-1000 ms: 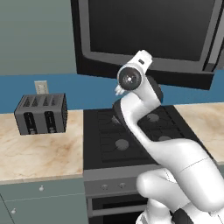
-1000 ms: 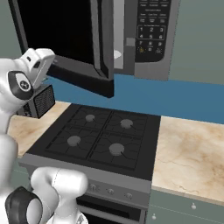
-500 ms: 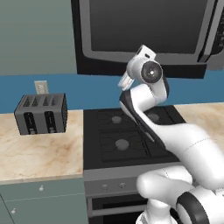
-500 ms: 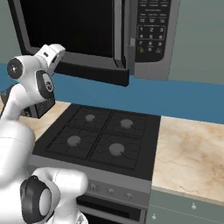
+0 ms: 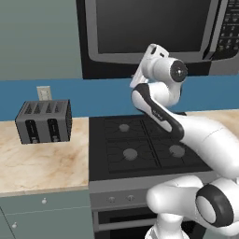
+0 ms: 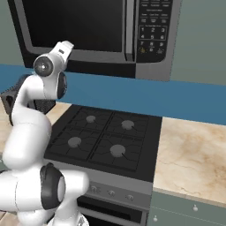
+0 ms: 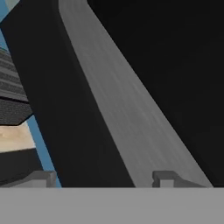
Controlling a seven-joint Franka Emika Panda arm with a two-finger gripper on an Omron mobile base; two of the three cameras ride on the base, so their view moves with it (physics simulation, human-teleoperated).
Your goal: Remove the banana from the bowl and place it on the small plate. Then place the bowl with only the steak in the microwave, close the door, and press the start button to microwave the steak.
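Note:
The dark-grey microwave (image 5: pixel 227 32) (image 6: pixel 154 31) hangs above the stove, its button panel on the right. Its door (image 5: pixel 149 28) (image 6: pixel 75 26) with the big dark window lies flush against the body, shut. My gripper (image 7: pixel 105 179) is raised to the door's lower grey frame (image 7: pixel 118 113), with the white hand (image 5: pixel 153 52) (image 6: pixel 65 46) right at that edge. The two fingertips (image 7: pixel 168 178) stand wide apart with nothing between them, so it is open. The banana, bowl, small plate and steak are out of view.
A black four-burner stove (image 5: pixel 140 144) (image 6: pixel 101 137) sits directly under the arm. A slotted grey toaster (image 5: pixel 44 121) (image 6: pixel 8 99) stands on the marble counter (image 5: pixel 37 163) to the left. More counter (image 6: pixel 190 150) runs to the right of the stove.
The microwave door has swung from open to shut. My hand went up and to the right with it and now rests at the door's lower frame.

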